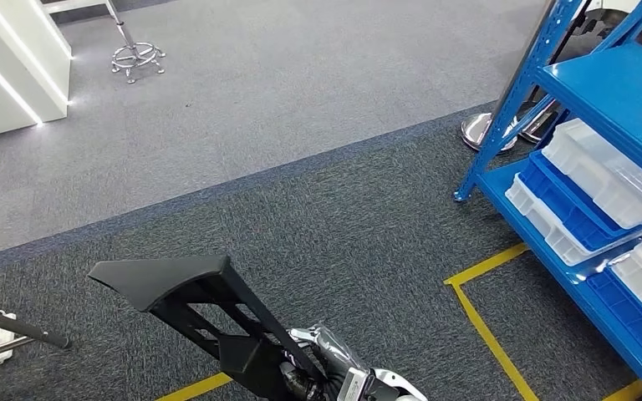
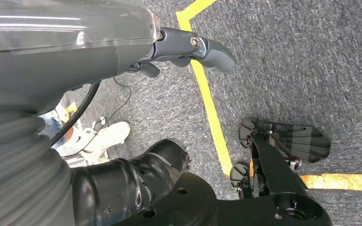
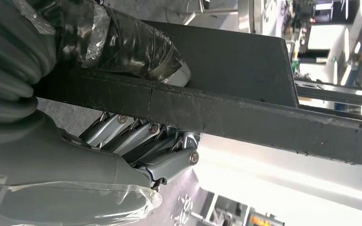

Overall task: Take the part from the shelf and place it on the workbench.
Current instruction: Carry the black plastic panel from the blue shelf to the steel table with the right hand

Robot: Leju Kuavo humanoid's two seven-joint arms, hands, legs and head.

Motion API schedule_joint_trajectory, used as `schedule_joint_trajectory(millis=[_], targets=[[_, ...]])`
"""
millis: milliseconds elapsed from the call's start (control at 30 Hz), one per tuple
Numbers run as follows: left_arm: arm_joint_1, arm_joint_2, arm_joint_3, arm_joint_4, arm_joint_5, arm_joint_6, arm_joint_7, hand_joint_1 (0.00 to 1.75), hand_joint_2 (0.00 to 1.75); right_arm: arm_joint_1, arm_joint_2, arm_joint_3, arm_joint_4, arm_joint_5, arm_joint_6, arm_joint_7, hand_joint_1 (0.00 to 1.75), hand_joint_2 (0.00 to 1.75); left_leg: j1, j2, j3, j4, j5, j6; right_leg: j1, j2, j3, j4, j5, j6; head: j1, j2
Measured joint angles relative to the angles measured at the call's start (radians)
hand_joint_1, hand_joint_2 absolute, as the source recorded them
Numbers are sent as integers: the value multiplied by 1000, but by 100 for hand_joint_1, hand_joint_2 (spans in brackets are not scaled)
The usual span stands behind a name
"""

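Note:
The part is a large black angular piece with a flat top plate and open struts. My right hand holds it by its lower end at the bottom of the head view, and it is tilted up to the left above the carpet. In the right wrist view, my right hand has its taped thumb pressed on one side of the part's black bar and its fingers wrapped under the other. My left hand hangs over the floor, fingers apart from the taped thumb, holding nothing.
A blue shelf with clear and blue bins stands at the right. Yellow tape lines mark the dark carpet. A white bench and a stool base stand far left. A person's white shoe is nearby.

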Motion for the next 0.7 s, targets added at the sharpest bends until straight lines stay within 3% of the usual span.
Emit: schedule_joint_trajectory(millis=[33, 100, 200, 233, 267, 300, 333, 400, 467, 533, 567, 633, 700], targets=[[1, 0, 0, 0, 0, 0, 0, 0, 175, 0, 1, 0, -2, 0, 0, 1, 173, 175, 2, -10, 2, -6, 4, 6, 0, -5, 2, -3, -1, 6, 0, 0], [3, 0, 0, 0, -1, -1, 0, 0, 175, -1, 2, 1, -5, 1, 0, 1, 173, 175, 8, -28, 12, -25, 14, 17, -2, 23, -1, 18, -21, 16, 1, 0], [1, 0, 0, 0, -2, -2, 0, 0, 175, 1, 0, 2, -7, 2, -2, 2, 173, 175, 11, -54, 17, -35, 23, 28, -4, 94, -73, 179, -106, 20, 2, 0], [0, 0, 0, 0, -3, -2, -1, 0, 175, 3, 0, 2, -7, 2, -3, 2, 173, 175, 11, -66, 17, -34, 22, 28, -5, 102, -100, 232, -122, 21, 2, 0], [-1, 0, 0, 0, -3, -3, -1, 0, 175, 5, -1, 1, -7, 2, -3, 3, 173, 175, 11, -79, 17, -32, 21, 28, -5, 105, -116, 256, -120, 21, 2, 0], [-1, 0, 0, 0, -4, -3, -2, 0, 175, 6, -2, 1, -7, 2, -3, 3, 173, 175, 11, -93, 17, -29, 20, 27, -7, 107, -114, 242, -98, 22, 2, 0], [0, 0, 0, 0, -5, -3, -1, 0, 175, 6, -2, 1, -7, 2, -3, 3, 173, 175, 11, -107, 18, -25, 18, 25, -10, 112, -95, 194, -60, 22, 2, 0], [-1, 1, 0, 0, -8, -4, -1, 0, 175, 5, -2, 2, -8, 3, -3, 3, 173, 175, 12, -132, 13, -10, 10, 17, -15, 147, -44, 69, 0, 22, 2, 0], [-2, 1, 0, 0, -10, -4, 0, 0, 175, 5, -2, 2, -9, 3, -3, 3, 173, 175, 13, -153, 2, 0, 7, 5, -16, 174, -22, 14, 13, 19, 2, 0], [1, 1, -1, 0, -10, -4, 1, 0, 175, 3, -1, 2, -10, 4, -3, 3, 173, 175, 17, -169, -5, -1, 8, -8, -13, 162, -19, 11, 13, 9, 1, 0], [3, 2, -1, 0, -10, -4, 1, 0, 175, 2, 0, 2, -11, 4, -3, 3, 173, 175, 18, -161, -7, 2, 7, -13, -13, 152, -15, 6, 15, 3, 1, 0], [2, 3, -1, 0, -10, -4, 2, 0, 175, 0, 2, 2, -12, 4, -3, 3, 173, 175, 17, -112, -29, 49, -21, -21, -14, 128, -8, -3, 18, -10, 0, 0], [-1, 3, -1, 0, -11, -4, 3, 0, 175, 0, 2, 2, -13, 4, -3, 3, 173, 175, 18, -63, -92, 173, -81, -28, -10, 99, -5, -6, 16, -18, -1, 0]])
